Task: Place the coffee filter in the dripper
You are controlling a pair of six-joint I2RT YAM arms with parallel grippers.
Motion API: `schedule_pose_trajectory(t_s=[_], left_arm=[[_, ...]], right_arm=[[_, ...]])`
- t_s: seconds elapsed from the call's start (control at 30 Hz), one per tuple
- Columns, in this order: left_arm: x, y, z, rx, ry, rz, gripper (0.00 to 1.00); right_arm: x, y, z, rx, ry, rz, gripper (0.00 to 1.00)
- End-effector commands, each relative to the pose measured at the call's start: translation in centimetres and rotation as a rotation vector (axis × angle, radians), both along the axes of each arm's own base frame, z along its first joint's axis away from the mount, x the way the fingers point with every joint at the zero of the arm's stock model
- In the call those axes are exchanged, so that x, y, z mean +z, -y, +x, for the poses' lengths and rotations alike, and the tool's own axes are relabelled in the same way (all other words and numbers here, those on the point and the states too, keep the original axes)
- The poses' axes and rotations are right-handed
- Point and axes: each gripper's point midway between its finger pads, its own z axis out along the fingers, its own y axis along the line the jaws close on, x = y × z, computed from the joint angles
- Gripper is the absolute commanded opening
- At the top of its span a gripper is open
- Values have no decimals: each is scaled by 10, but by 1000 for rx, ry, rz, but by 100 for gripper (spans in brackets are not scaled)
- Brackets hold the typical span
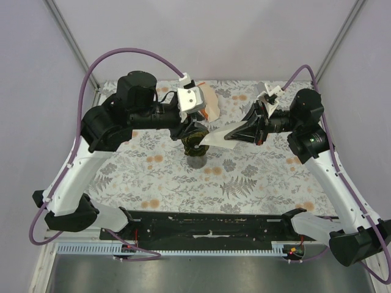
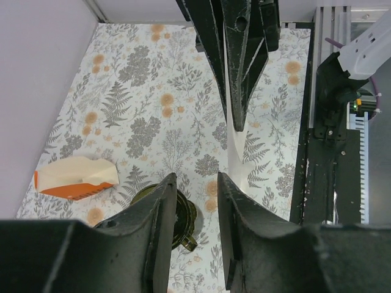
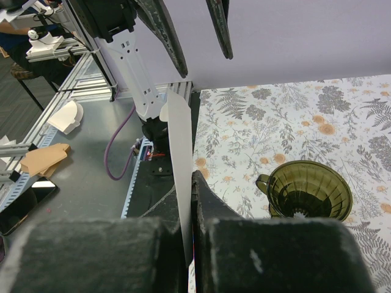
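The coffee filter, a thin white paper sheet seen edge-on, is pinched at its near end by my right gripper, which is shut on it. It sticks out leftward over the table toward my left gripper. The dripper, a dark green ribbed funnel with a handle, stands on a grey base just below the left gripper. In the left wrist view my left gripper is open with nothing between its fingers. There the filter passes just right of the right finger, and the dripper lies partly hidden under the left finger.
An orange-and-cream wedge-shaped pack lies on the floral table mat behind the dripper, also seen in the left wrist view. A black rail runs along the near edge. Beyond the table sit spare white filters and a brown carton.
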Motion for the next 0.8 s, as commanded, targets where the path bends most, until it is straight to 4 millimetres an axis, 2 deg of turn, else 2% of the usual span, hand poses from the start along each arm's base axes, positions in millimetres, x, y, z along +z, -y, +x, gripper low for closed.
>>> schedule_pose_trajectory(t_s=[0.0, 0.23, 0.43, 0.53, 0.77], left_arm=[[8, 0, -13, -76, 23, -12, 40], [-10, 8, -3, -21, 19, 35, 39], [-11, 7, 8, 25, 52, 48, 29], [-16, 8, 6, 16, 35, 58, 29], [-22, 10, -3, -14, -3, 66, 40]], right_arm=[[17, 2, 0, -12, 54, 17, 0], [17, 1, 6, -41, 31, 14, 0], [16, 1, 5, -41, 30, 12, 0], [17, 1, 5, -44, 31, 13, 0], [15, 1, 9, -58, 22, 10, 0]])
